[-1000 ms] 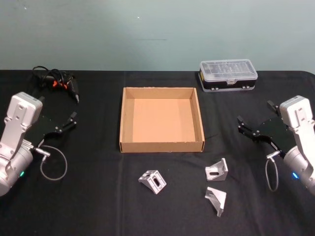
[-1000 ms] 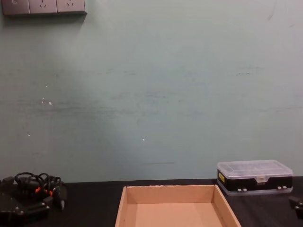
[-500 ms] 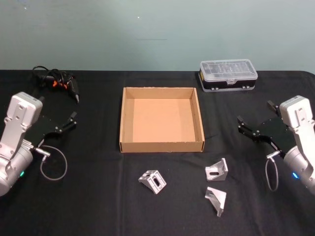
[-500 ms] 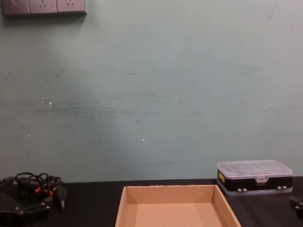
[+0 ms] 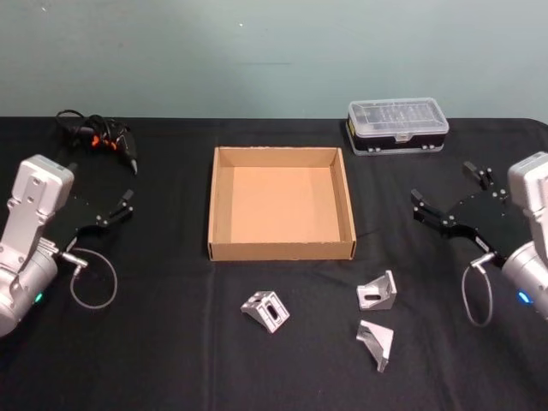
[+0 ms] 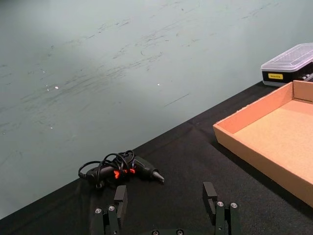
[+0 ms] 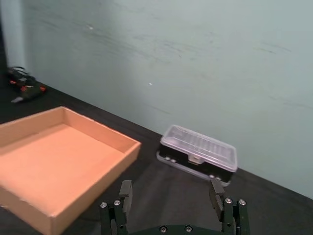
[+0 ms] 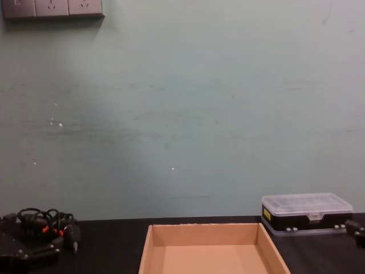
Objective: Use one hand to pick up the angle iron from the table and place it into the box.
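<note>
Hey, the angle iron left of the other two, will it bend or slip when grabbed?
Likely stiff: the angle iron looks like solid silver metal. Its smooth faces may slip. Its angular shape seems unlikely to roll.

**Robot test bench in a lab or workshop**

Looks like a bench set-up: black table [image 5: 171,342] against a bare pale-green wall [image 8: 182,114], with power sockets [image 8: 52,7] high up. Strewn with a corded hand tool [image 5: 116,145], a clear-lidded parts case [image 5: 396,126] and loose metal brackets [image 5: 265,310].
</note>
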`<action>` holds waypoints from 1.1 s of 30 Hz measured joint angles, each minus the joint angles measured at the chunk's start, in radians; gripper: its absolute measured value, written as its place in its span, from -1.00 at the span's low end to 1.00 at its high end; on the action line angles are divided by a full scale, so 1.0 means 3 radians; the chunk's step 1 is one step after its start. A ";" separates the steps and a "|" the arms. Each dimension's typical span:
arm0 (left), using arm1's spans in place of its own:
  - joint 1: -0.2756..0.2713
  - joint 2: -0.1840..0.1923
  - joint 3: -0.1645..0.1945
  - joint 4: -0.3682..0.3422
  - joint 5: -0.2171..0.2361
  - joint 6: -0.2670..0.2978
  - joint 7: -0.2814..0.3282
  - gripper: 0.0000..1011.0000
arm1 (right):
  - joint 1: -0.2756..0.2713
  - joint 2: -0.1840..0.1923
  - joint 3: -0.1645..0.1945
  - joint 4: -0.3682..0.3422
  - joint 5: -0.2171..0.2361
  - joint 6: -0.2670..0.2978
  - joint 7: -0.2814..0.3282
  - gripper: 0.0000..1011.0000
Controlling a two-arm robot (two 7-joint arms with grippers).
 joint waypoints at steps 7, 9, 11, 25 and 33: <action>0.0000 0.0000 0.0000 0.0000 0.0000 0.0000 0.0000 1.00 | -0.0050 0.0237 0.0152 -0.0202 0.0543 0.0308 0.0727 0.98; 0.0000 0.0000 0.0000 0.0000 0.0000 0.0000 0.0000 1.00 | -0.0050 0.0363 0.0171 -0.0243 0.0651 0.0375 0.1011 0.98; 0.0000 0.0000 0.0000 0.0000 0.0000 0.0000 0.0000 1.00 | -0.0050 0.0456 0.0173 -0.0272 0.0692 0.0417 0.1196 0.98; 0.0000 0.0000 0.0000 0.0000 0.0000 0.0000 0.0000 1.00 | 0.0185 0.0801 -0.0095 -0.0204 0.0398 0.0421 0.2261 0.98; 0.0000 0.0000 0.0000 0.0000 0.0000 0.0000 0.0000 1.00 | 0.0422 0.0715 -0.0300 0.0015 0.0278 0.0455 0.2545 0.98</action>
